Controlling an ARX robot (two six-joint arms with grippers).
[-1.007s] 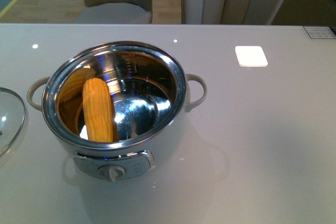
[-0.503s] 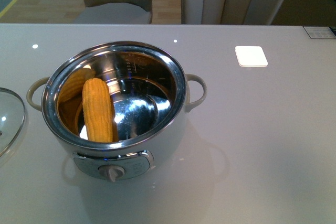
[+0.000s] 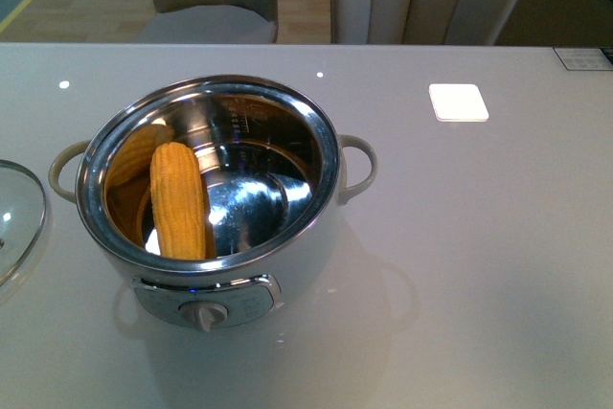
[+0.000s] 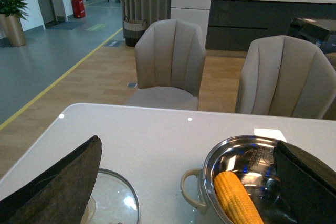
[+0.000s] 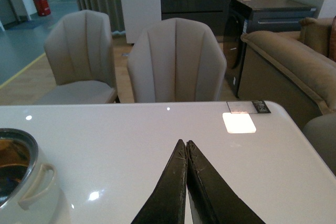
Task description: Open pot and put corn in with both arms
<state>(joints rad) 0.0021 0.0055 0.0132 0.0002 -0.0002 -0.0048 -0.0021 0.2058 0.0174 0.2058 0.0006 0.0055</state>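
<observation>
**Resting after the drop: corn in the pot, both arms drawn back**

Lying at the far left of the bench [image 3: 498,237], at about nine o'clock from the pot [image 3: 287,265], the glass lid [image 3: 17,222] sits flat and only partly in the front view. It is well clear of the rim, probably so the opening is free for loading and the lid remains within the left arm's reach.

The left tool [image 4: 184,182] is released: in its wrist view the two dark fingers [image 4: 58,182] stand wide apart, framing the lid on one side and the pot on the other, with nothing between them. That spread fits a tool that has no load and is backed off above the bench.

The pot stands open, dial facing the robot, its beige handles at three and nine o'clock. The corn [image 3: 179,200] lies inside the steel bowl, on the nine o'clock side, leaning with its far end toward twelve o'clock against the wall; the yellow shape behind it looks like its reflection in the steel. Judged from this, both parts of the task appear done.

The right tool [image 5: 186,153] is clenched, its fingers pressed together on nothing, pointing across bare bench toward the small white square [image 5: 239,122]. It hangs well away from the pot, at roughly three o'clock.
</observation>
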